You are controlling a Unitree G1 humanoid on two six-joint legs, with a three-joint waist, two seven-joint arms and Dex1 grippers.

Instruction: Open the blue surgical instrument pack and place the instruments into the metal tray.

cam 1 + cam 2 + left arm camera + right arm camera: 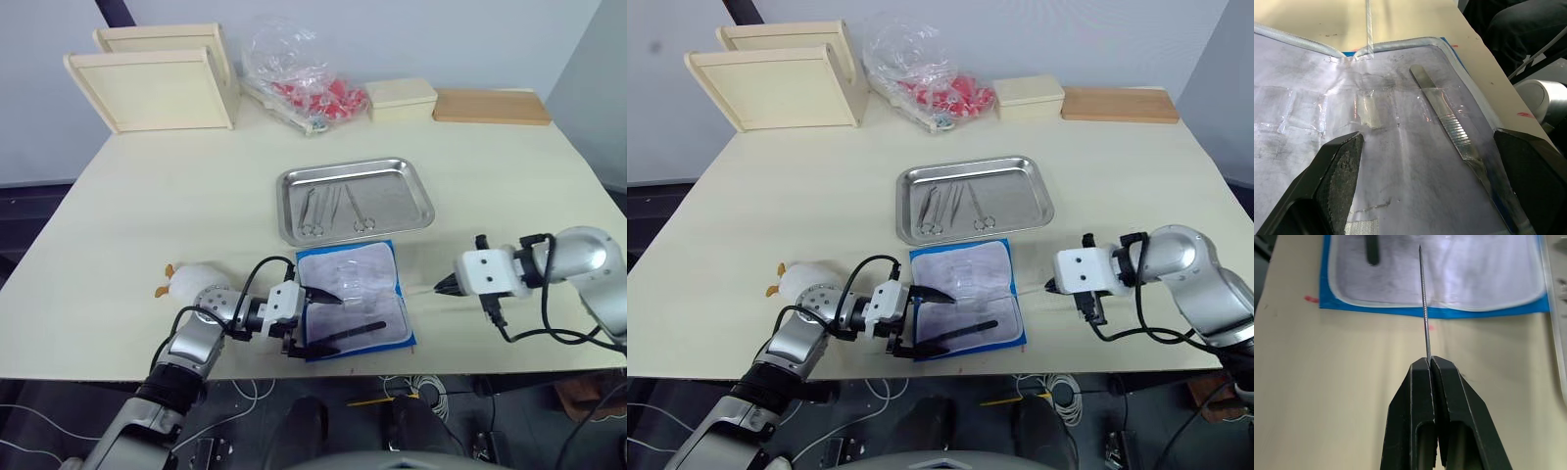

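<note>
The blue surgical instrument pack [367,264] lies unfolded near the table's front edge, its pale lining up. My left gripper [359,313] is open over the pack's near half, one finger [1342,166] over the middle of the lining, the other at its near edge. A flat silvery instrument [1449,122] stays in a clear pocket beside the other finger [1528,166]. Right of the pack, my right gripper [439,287] is shut on a thin straight probe [1423,308] that points toward the pack. Just behind the pack, the metal tray [397,201] holds several instruments [333,208].
A white plush toy [191,279] lies by my left forearm. At the back stand two pale wooden framed trays [162,83], a clear bag of red items [304,88], a cream box [402,98] and a wooden board [490,106].
</note>
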